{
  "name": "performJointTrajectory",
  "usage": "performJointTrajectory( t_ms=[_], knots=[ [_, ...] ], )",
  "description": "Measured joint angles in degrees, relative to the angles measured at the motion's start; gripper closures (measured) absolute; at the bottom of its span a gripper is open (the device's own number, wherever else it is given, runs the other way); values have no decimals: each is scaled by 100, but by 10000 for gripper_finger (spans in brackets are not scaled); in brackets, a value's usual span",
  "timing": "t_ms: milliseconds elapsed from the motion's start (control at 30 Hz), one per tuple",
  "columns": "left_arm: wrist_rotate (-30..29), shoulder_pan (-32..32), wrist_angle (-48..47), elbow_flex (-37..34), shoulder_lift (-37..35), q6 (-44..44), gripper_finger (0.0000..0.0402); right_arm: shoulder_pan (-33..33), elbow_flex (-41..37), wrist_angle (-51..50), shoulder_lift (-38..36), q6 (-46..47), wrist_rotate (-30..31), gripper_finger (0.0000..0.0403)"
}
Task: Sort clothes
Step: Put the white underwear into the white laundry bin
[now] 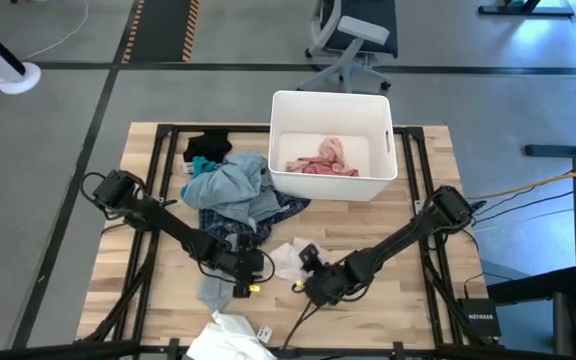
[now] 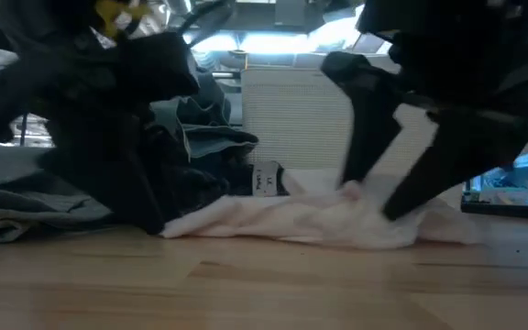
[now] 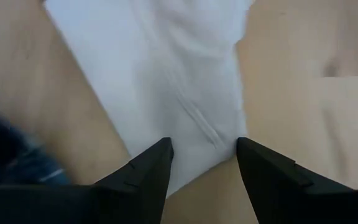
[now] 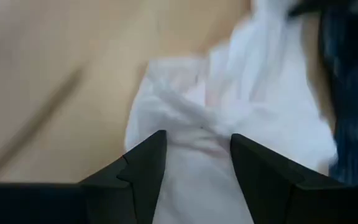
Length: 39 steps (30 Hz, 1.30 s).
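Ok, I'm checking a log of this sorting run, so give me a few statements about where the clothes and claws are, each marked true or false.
1. A pink garment lies inside the white bin. True.
2. The bin holds the black garment. False: the black garment lies on the table, left of the bin.
3. The right claw is open over a white garment. True.
4. The left claw is shut on the plaid garment. False: it is open over pale fabric.
5. Another white garment lies at the table's near edge. True.
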Motion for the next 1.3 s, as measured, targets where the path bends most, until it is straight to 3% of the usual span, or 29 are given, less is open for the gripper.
performJointTrajectory(
  t_ms=[133, 433, 533, 700, 900, 1133, 1300],
  knots=[
    [-92, 149, -74, -69, -14, -114, 221, 0, 434, -1728, -10, 385, 152, 205],
    [-55, 127, -147, -91, -202, -65, 221, 126, 1648, -3911, -45, 598, 514, 205],
    [-54, 83, -56, -90, -284, -51, 221, 247, 1861, -3532, -70, 476, 1194, 205],
    [-76, 80, 355, -90, -291, 143, 221, 168, 1715, -1767, -18, 25, 2210, 205],
    [-228, 119, 807, -85, -287, 615, 221, -337, 1293, -607, 387, -44, 1582, 205],
    [-430, 407, 647, -85, 55, 681, 221, -743, 1050, -994, 641, 190, 762, 205],
    [-452, 519, 363, -49, 282, 373, 221, -553, 1197, -2028, 569, 689, 59, 205]
  ],
)
